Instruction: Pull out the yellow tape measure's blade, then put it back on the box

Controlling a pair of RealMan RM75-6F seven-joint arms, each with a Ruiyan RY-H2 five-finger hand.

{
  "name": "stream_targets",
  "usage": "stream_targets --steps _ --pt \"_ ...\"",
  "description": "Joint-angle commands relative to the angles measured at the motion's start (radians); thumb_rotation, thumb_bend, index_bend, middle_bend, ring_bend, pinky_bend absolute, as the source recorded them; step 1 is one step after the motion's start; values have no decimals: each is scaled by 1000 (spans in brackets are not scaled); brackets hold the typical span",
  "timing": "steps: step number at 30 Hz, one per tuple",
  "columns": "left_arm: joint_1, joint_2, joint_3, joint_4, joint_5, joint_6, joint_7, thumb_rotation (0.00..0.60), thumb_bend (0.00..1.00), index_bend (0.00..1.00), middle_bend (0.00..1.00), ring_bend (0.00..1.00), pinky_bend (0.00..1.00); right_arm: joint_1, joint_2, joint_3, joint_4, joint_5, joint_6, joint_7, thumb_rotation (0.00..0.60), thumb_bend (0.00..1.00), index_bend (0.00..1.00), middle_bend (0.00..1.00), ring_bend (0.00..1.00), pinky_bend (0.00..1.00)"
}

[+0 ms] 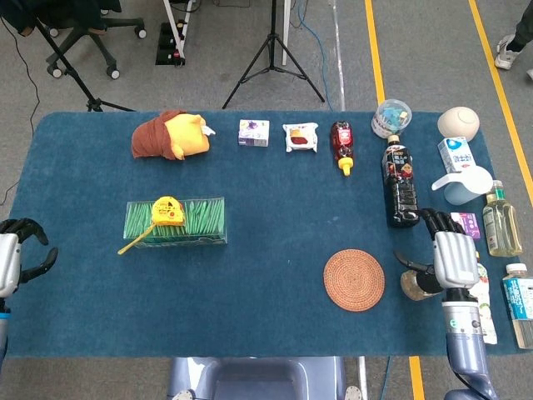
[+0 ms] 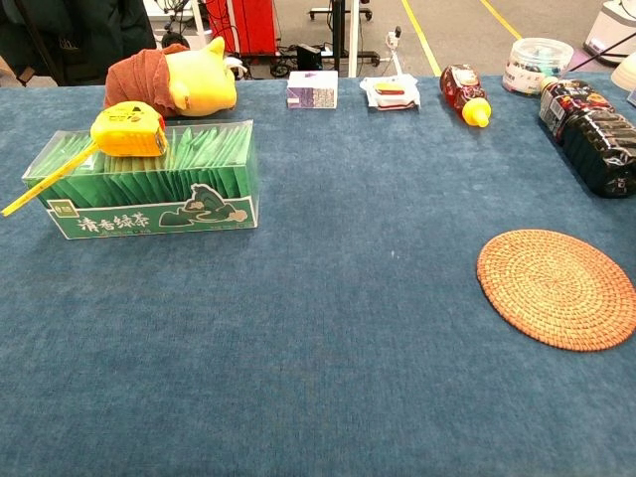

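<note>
Tape measure [image 1: 168, 210] sits on the green tea box [image 1: 200, 223], blade extended; left hand [image 1: 15, 260] and right hand [image 1: 450, 260] hover empty, left fingers half curled, right fingers more open.

The blue-clothed table [image 1: 266, 275] carries a green box [image 1: 179, 223] near its left edge, a woven coaster [image 1: 354, 280], and bottles [image 1: 485, 292] along the right edge.

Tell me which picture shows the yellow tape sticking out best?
The chest view: the tape measure is near and big on the green tea box, its blade jutting past the edge. The head view shows the same, only smaller.
</note>
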Motion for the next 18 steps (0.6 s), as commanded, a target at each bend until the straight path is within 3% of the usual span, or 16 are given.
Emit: stream_targets --steps 1,10,18 --pt "60 -5 24 3 30 18 3 600 294 556 426 322 419 -26 22 -20 -35 -8 15 -20 360 237 220 229 203 273" --pt "136 -31 30 18 112 14 32 600 294 556 426 322 410 -72 45 -51 -72 -29 37 -25 359 237 220 229 203 264" --pt "165 -32 3 9 148 -30 40 600 294 556 426 322 409 -103 57 -53 -74 -49 62 -5 358 236 220 229 204 260"
